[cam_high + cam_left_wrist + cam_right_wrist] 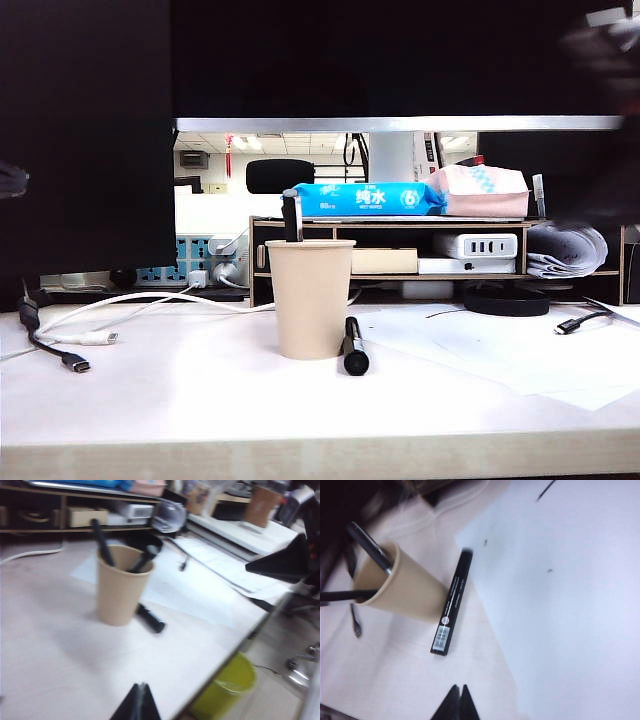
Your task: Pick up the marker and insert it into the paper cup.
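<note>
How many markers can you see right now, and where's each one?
3. Two stand in the cup: one leaning at its far rim, another leaning at the opposite side. A third marker lies on the table beside the cup. More could be hidden inside the cup.

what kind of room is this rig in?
Likely an office desk. A wooden shelf at the back holds a wet-wipes pack and a charger, cables and sheets of paper lie on the desk, and ceiling panels show behind.
</note>
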